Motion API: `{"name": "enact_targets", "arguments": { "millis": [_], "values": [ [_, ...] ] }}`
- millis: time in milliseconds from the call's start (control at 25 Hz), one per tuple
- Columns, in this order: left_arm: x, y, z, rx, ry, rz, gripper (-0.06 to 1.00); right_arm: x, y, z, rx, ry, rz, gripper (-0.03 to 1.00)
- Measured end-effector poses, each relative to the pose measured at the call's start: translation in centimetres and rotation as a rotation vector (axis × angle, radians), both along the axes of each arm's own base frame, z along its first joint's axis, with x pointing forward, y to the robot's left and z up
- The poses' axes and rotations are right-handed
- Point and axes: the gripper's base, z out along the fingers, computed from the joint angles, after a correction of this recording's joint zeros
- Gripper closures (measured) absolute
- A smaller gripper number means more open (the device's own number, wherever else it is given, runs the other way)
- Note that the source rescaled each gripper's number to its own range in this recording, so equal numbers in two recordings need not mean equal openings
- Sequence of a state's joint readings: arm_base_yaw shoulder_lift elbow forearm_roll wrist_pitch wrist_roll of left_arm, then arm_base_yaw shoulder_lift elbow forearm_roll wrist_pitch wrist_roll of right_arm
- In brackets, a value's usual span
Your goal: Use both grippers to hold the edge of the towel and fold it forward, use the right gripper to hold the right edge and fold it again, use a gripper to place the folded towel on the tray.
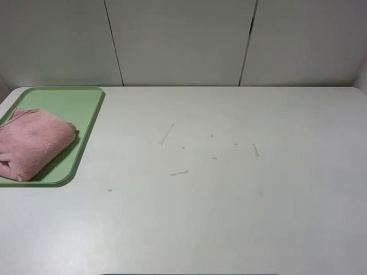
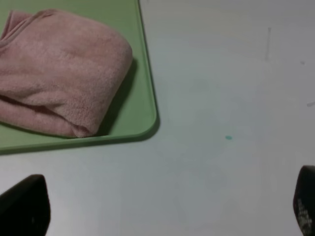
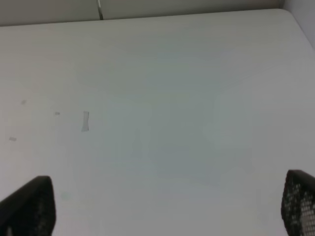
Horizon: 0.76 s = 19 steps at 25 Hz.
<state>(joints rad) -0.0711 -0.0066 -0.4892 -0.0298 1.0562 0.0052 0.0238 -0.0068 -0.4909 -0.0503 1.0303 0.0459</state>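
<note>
The pink towel (image 1: 31, 143) lies folded in a thick bundle on the light green tray (image 1: 80, 109) at the far left of the table. It also shows in the left wrist view (image 2: 59, 69), resting on the tray (image 2: 142, 83) near its rounded corner. Neither arm shows in the exterior high view. My left gripper (image 2: 167, 206) is open and empty above bare table, short of the tray, with only its black fingertips (image 2: 27, 204) in view. My right gripper (image 3: 167, 206) is open and empty over bare table, its black fingertips (image 3: 29, 206) at the frame's corners.
The white table (image 1: 229, 189) has a few scuff marks (image 1: 166, 134) and small teal dots (image 1: 109, 190). White wall panels (image 1: 183, 40) stand behind the table. The table's far right corner (image 3: 290, 14) shows in the right wrist view.
</note>
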Motion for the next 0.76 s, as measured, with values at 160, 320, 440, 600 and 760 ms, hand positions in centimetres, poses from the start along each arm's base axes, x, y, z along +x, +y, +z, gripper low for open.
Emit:
{"name": "enact_targets", "arguments": {
  "millis": [160, 320, 440, 600, 760],
  "values": [
    [0.0, 0.0, 0.0, 0.0, 0.0, 0.0, -0.05, 0.0, 0.0, 0.0, 0.0, 0.0, 0.0, -0.03],
    [0.0, 0.0, 0.0, 0.0, 0.0, 0.0, -0.05, 0.0, 0.01, 0.0, 0.001, 0.0, 0.001, -0.03],
    [0.0, 0.0, 0.0, 0.0, 0.0, 0.0, -0.05, 0.0, 0.01, 0.0, 0.001, 0.0, 0.001, -0.03],
    [0.0, 0.0, 0.0, 0.0, 0.0, 0.0, -0.05, 0.0, 0.01, 0.0, 0.001, 0.0, 0.001, -0.03],
    [0.0, 0.0, 0.0, 0.0, 0.0, 0.0, -0.05, 0.0, 0.01, 0.0, 0.001, 0.0, 0.001, -0.03]
  ]
}}
